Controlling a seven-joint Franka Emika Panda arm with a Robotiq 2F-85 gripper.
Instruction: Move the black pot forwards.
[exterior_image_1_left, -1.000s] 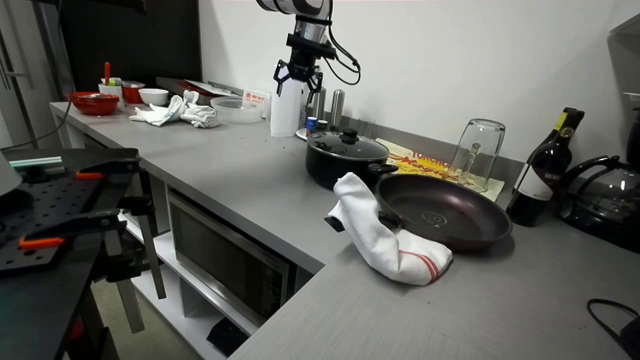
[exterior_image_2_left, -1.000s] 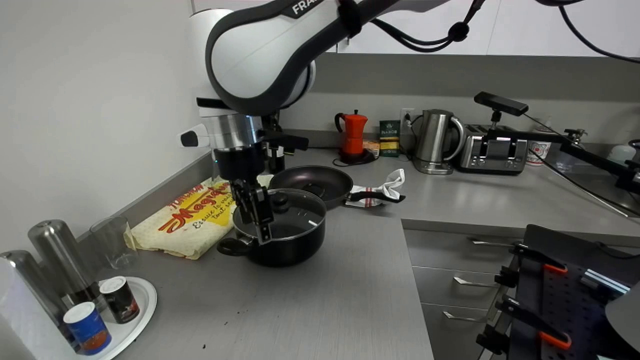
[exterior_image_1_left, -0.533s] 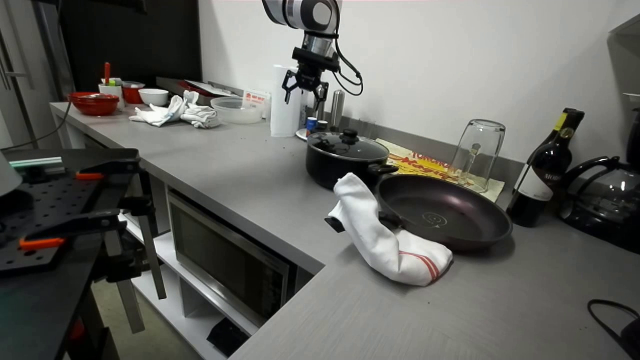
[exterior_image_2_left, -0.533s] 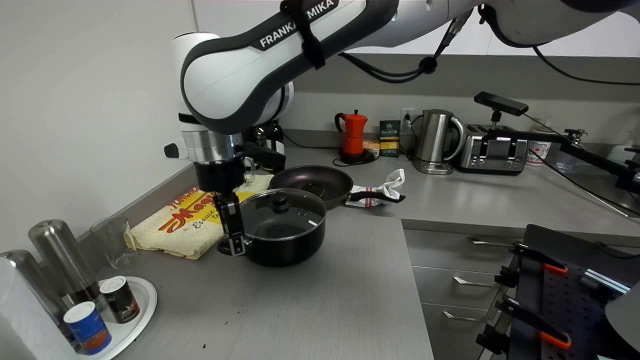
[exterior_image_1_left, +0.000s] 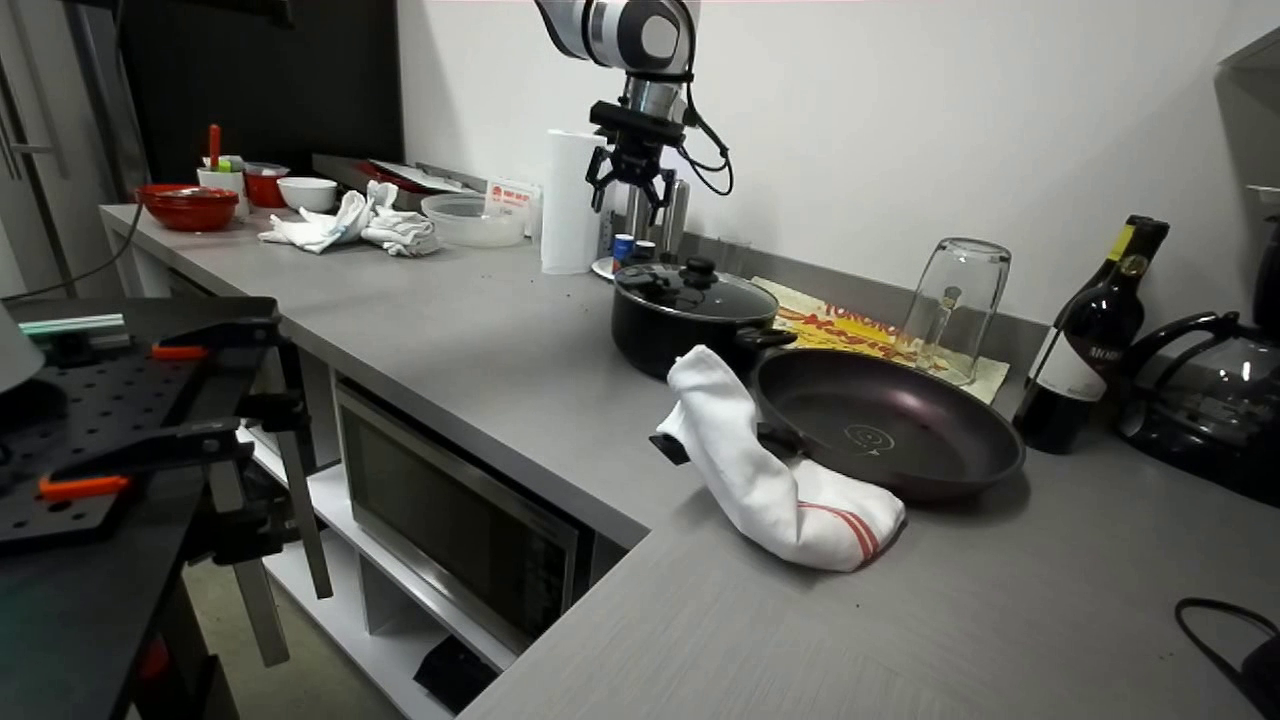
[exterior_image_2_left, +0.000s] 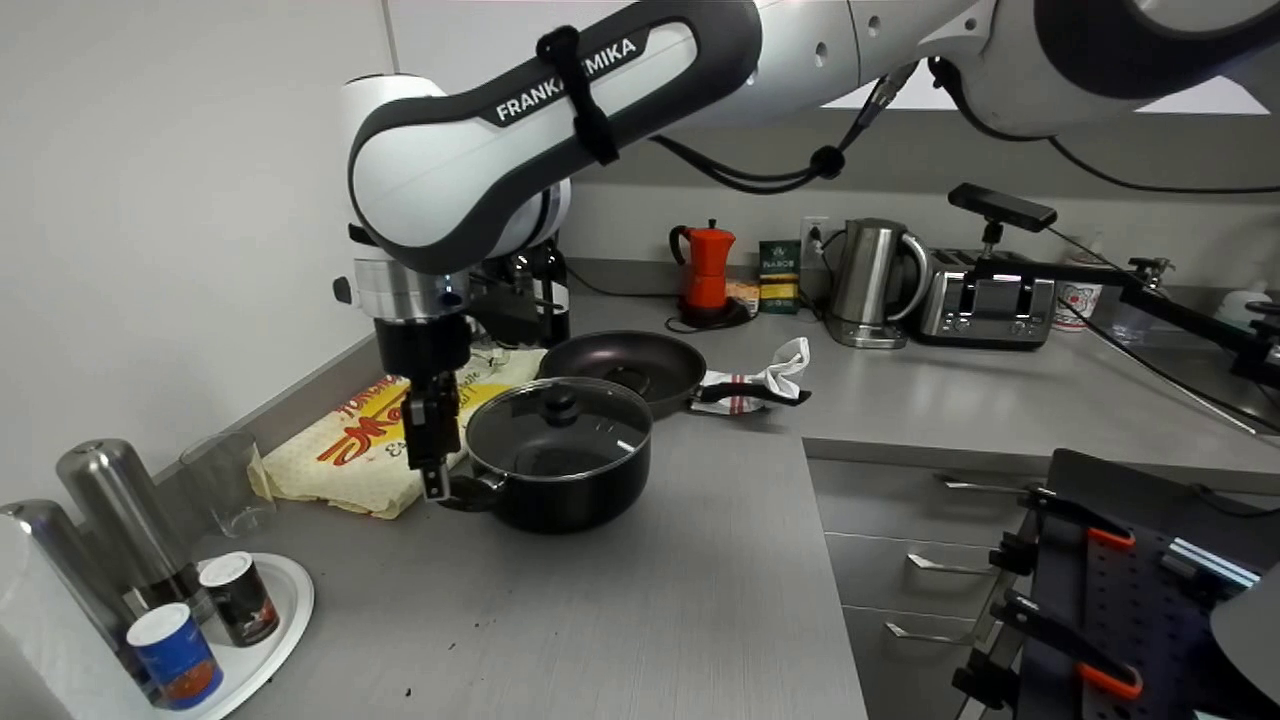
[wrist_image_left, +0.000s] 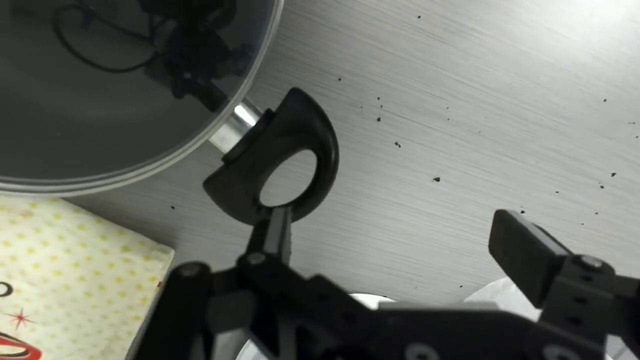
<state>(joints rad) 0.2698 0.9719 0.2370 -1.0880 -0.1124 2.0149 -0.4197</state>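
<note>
The black pot stands upright on the grey counter in both exterior views (exterior_image_1_left: 655, 335) (exterior_image_2_left: 575, 500), its knobbed glass lid on. In the wrist view, part of the pot (wrist_image_left: 125, 135) fills the upper left and its near looped handle (wrist_image_left: 325, 145) points toward the jaws. My gripper is open with nothing between its widely spread fingers (wrist_image_left: 390, 217). In the exterior views the gripper (exterior_image_1_left: 627, 208) (exterior_image_2_left: 437, 490) hangs pointing down by this handle. One fingertip overlaps the handle's outer edge in the wrist view; I cannot tell whether they touch. The other finger is over bare counter.
A dark frying pan (exterior_image_1_left: 890, 430) sits close behind the pot, a white towel (exterior_image_1_left: 740, 470) by its handle. A yellow printed packet (exterior_image_2_left: 350, 440) lies along the wall. A white plate (exterior_image_2_left: 290, 610) with small canisters, steel mills (exterior_image_2_left: 125, 520) and a paper roll (exterior_image_1_left: 572, 230) stand nearby.
My open gripper has moved from over the lid to the near handle, leftward in an exterior view and to the right and down in an exterior view. The pot has not moved.
</note>
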